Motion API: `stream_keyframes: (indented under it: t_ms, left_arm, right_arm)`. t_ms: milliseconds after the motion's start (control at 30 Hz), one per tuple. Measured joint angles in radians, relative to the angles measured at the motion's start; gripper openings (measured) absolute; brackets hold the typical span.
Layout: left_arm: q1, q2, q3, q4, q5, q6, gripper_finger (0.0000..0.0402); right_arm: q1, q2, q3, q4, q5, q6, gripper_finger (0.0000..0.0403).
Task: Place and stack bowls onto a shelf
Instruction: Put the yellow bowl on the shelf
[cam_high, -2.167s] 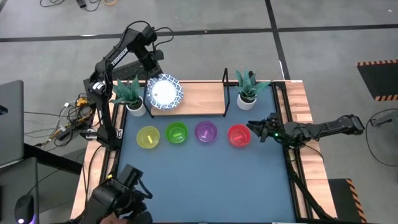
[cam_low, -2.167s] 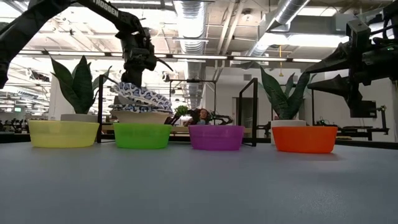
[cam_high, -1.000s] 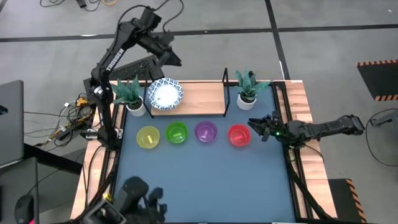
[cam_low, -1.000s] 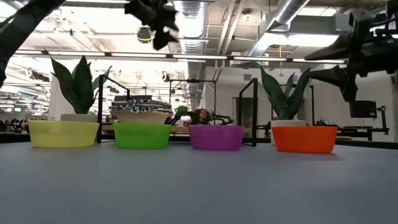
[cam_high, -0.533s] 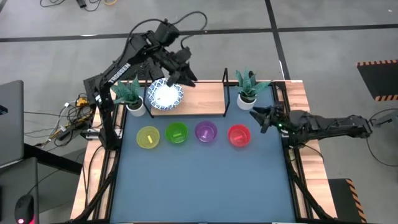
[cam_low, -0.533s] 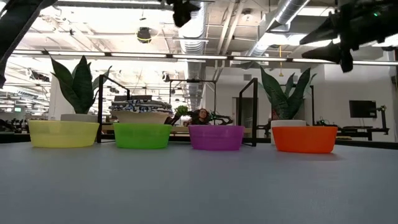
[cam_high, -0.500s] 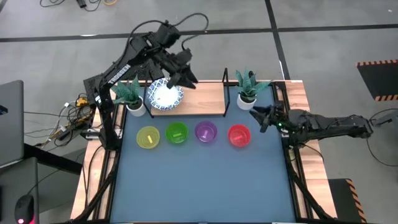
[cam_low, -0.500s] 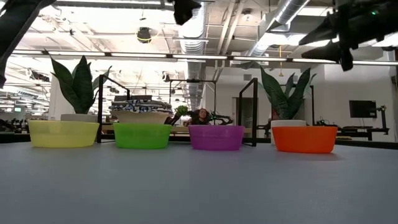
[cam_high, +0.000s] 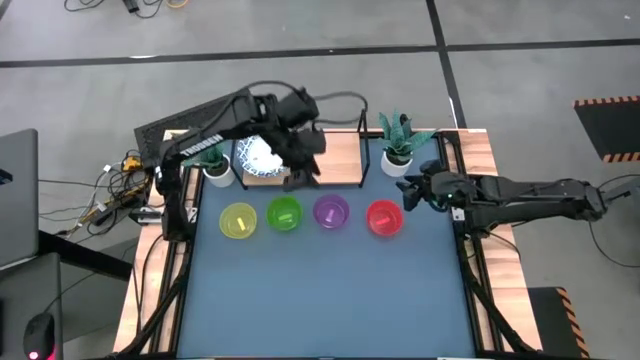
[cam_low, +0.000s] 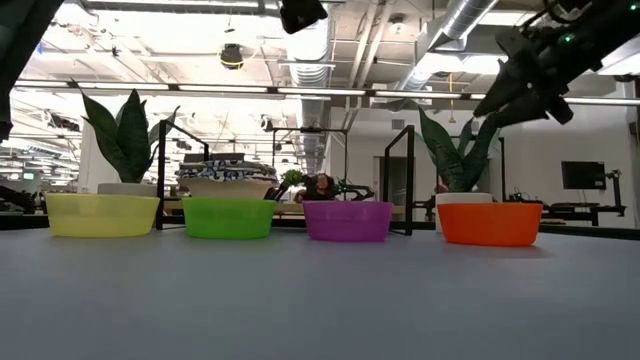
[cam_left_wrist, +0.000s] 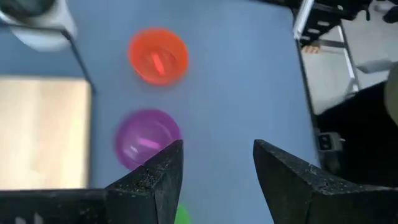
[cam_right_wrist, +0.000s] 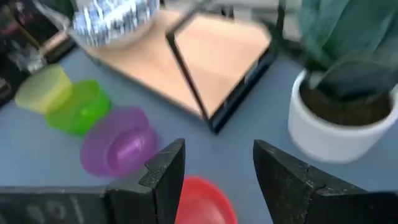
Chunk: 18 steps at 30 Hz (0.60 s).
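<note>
High view: patterned bowls (cam_high: 262, 157) stacked at shelf (cam_high: 335, 156) left end. Left hand (cam_high: 300, 170), fingers spread, empty, hovers above shelf front, likely heading for plastic bowls. Right hand (cam_high: 411, 190), spread, empty, near red bowl (cam_high: 383, 218) on counter (cam_high: 320, 290).

Dark-blue tabletop (cam_high: 330, 290): large, with light-wood borders along its left and right edges.

Potted plant, left (cam_high: 209, 152): white pot, spiky green leaves, at the table's rear left corner; in the low view its leaves (cam_low: 122, 135) rise behind the row of coloured items.

Potted plant, right (cam_high: 398, 140): white pot, same kind of leaves, at the rear right; the right wrist view shows its pot (cam_right_wrist: 339, 127) with dark soil.

Cables (cam_high: 115, 180): a tangle off the table's left edge, on the grey floor (cam_high: 520, 90).

Hazard-striped mat (cam_high: 608, 125): far right on the floor.

Ceiling ducts and strip lights (cam_low: 350, 60): in the room behind the table.

Monitor (cam_low: 578, 175): dark, at right rear of the room.
</note>
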<state>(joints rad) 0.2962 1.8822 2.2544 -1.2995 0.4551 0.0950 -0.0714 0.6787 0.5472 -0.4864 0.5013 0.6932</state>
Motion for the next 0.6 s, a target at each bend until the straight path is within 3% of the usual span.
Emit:
stream_keyframes:
  t_ms: [100,300,600]
  left_arm:
    - [-0.057,-0.01,-0.035,-0.049,-0.02,-0.073,0.0178]
    - [-0.191,-0.052,-0.152,-0.11,-0.247,-0.2,0.0178]
    - [-0.329,-0.236,-0.53,0.037,-0.322,-0.436,0.0178]
  right_arm:
    - [-0.005,0.029,0.0,-0.035,-0.047,0.017,0.0215]
    - [-0.001,0.073,0.0,-0.042,-0.067,0.017,0.0215]
    - [-0.001,0.113,0.001,-0.041,-0.101,-0.009,0.0215]
